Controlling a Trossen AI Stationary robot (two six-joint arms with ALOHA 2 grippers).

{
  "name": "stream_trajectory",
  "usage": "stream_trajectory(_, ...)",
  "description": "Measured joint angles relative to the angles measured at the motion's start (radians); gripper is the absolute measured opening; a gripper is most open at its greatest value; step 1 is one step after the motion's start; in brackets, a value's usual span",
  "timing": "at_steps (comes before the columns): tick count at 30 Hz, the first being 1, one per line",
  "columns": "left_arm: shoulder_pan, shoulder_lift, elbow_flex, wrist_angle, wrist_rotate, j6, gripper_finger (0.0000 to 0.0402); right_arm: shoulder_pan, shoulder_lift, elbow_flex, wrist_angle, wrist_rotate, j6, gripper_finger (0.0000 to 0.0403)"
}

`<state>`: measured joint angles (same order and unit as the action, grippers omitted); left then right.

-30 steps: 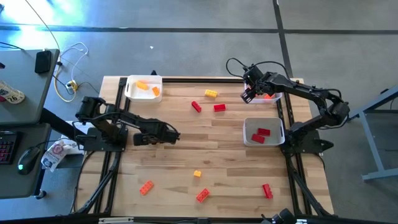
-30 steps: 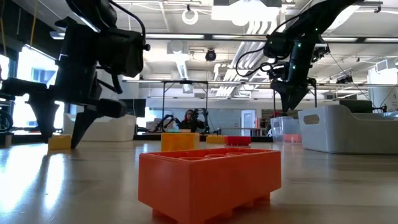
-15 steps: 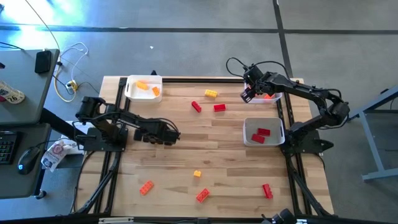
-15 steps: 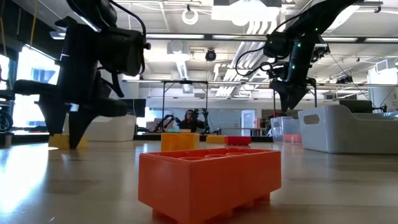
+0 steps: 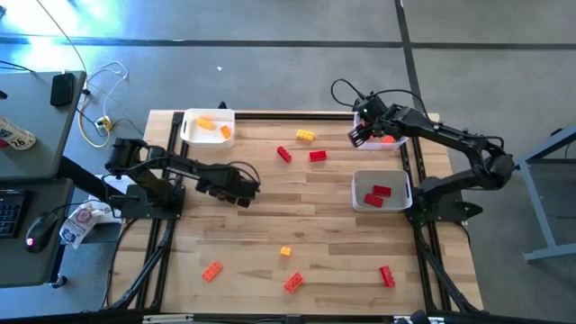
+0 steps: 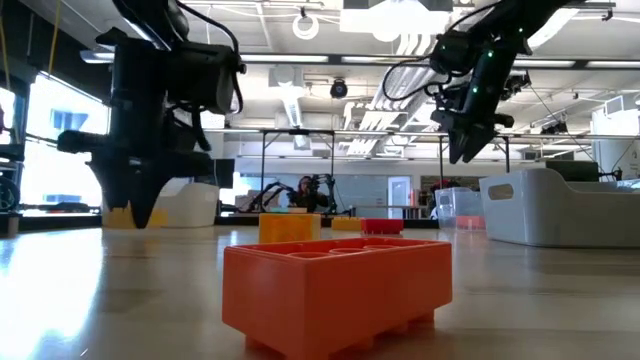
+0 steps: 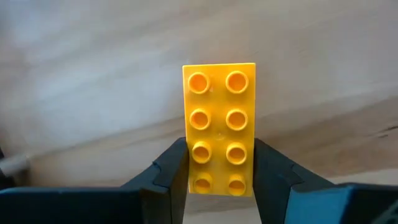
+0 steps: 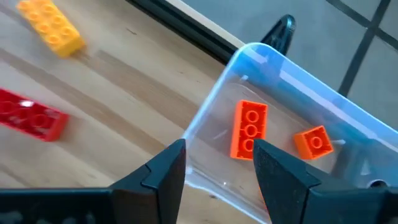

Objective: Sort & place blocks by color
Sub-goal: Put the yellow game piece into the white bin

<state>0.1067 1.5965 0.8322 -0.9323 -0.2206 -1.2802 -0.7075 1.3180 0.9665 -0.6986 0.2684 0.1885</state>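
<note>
Left of centre in the high view, the left gripper (image 7: 219, 171) pinches a yellow block (image 7: 219, 127), which next needs lifting toward a tray, while the right gripper (image 8: 217, 165), jaws spread and empty, hovers over the clear tray (image 8: 292, 74) at upper right

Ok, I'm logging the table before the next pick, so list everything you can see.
Loose blocks: seven; three red, two orange, two yellow; on the table.
Yellow block: one; between the left fingers.
White trays: two; far-left tray holds two yellow-orange blocks, right tray two red blocks.
Clear tray: one; far right, at least three orange blocks inside.
Left gripper: shut on the yellow block.
Right gripper: open, over the clear tray.
</note>
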Motion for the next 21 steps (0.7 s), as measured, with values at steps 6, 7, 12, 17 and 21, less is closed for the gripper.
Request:
stream_trajectory(6,0.050,-0.100,0.000,0.005,-0.066,0.127,0.0112,0.060,-0.022,0.000,0.023,-0.034,0.051,0.0172)
stream_trajectory(7,0.060,-0.120,0.000,0.013,-0.083,0.150,0.0112,0.071,-0.022,0.000,0.034,-0.044,0.058,0.0172)
stream_trajectory(12,0.114,-0.224,0.001,0.063,-0.139,0.285,0.0114,0.123,-0.022,0.000,0.112,-0.091,0.069,0.0172)
stream_trajectory(17,0.174,-0.327,0.002,0.146,-0.192,0.440,0.0113,0.165,-0.022,0.000,0.205,-0.096,0.069,0.0172)
stream_trajectory(21,0.234,-0.386,0.003,0.211,-0.212,0.565,0.0115,0.185,-0.022,0.000,0.259,-0.097,0.066,0.0172)
